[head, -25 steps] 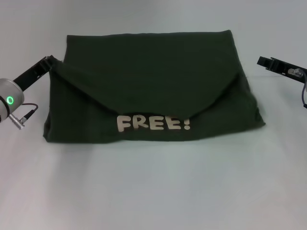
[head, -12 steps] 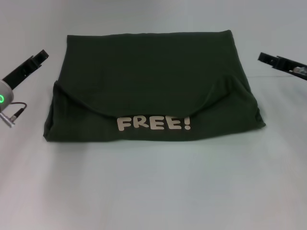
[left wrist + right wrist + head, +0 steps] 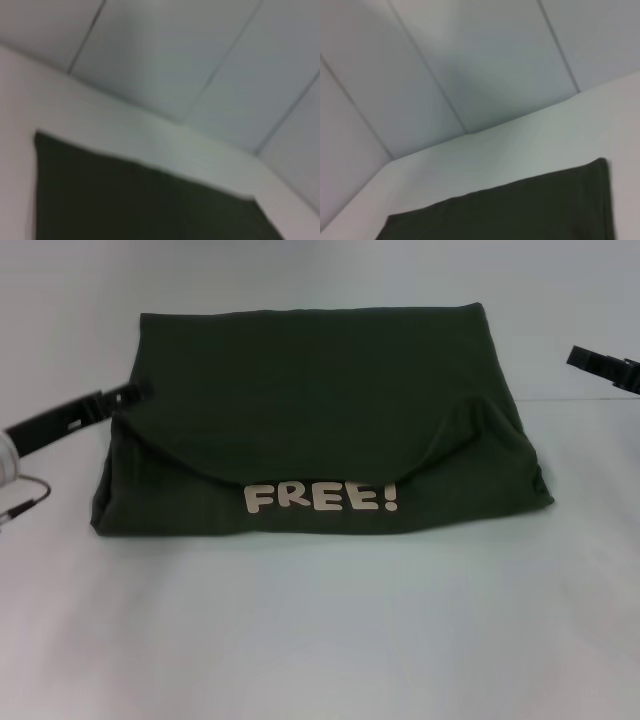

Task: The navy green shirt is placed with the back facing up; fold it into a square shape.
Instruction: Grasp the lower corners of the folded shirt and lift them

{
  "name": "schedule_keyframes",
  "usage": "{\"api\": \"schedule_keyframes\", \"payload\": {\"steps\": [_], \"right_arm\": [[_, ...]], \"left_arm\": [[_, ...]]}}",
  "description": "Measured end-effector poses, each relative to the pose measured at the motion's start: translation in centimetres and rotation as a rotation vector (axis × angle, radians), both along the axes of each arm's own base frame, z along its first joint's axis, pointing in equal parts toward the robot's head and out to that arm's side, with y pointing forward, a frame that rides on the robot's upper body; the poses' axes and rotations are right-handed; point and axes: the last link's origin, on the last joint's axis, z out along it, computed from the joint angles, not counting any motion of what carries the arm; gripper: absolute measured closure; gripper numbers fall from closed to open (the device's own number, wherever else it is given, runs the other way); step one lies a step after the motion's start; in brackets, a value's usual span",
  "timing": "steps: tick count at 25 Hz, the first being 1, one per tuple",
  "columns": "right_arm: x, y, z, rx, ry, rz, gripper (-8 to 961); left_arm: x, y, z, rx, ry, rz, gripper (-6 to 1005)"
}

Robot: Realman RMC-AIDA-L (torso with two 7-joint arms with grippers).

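Note:
The navy green shirt (image 3: 310,380) lies in the middle of the table as a wide folded bundle. A flap is laid over it from the far side, and cream "FREE!" lettering (image 3: 320,497) shows below the flap on the near part. My left gripper (image 3: 135,393) reaches in high from the left, its tip at the shirt's left edge. My right gripper (image 3: 580,358) hangs at the far right, well apart from the cloth. Each wrist view shows only a stretch of the shirt (image 3: 125,200) (image 3: 520,210) and its far edge.
The shirt rests on a white table (image 3: 320,640). A thin cable (image 3: 25,495) loops below the left arm at the left border. Grey wall panels (image 3: 470,60) rise behind the table's far edge.
The flap's left corner dropped and settled flat. My left gripper swung away, then came back to the shirt's left edge. My right gripper drew farther right.

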Motion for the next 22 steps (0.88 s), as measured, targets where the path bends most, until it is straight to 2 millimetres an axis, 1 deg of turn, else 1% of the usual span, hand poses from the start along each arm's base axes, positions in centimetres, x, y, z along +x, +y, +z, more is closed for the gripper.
{"api": "schedule_keyframes", "payload": {"steps": [5, 9, 14, 22], "right_arm": [[0.4, -1.4, 0.8, -0.091, 0.033, 0.027, 230], [0.6, -2.1, 0.9, -0.147, 0.033, 0.033, 229], [1.0, -2.3, 0.9, -0.152, 0.022, 0.022, 229], [1.0, -2.3, 0.9, -0.155, 0.017, 0.021, 230]], "left_arm": [[-0.9, -1.3, -0.3, -0.153, 0.071, 0.034, 78], [-2.0, -1.8, -0.3, -0.241, 0.130, 0.110, 79], [-2.5, -1.8, -0.1, -0.248, 0.127, 0.169, 80], [-2.9, -1.7, -0.9, -0.242, 0.155, 0.190, 80]]}}
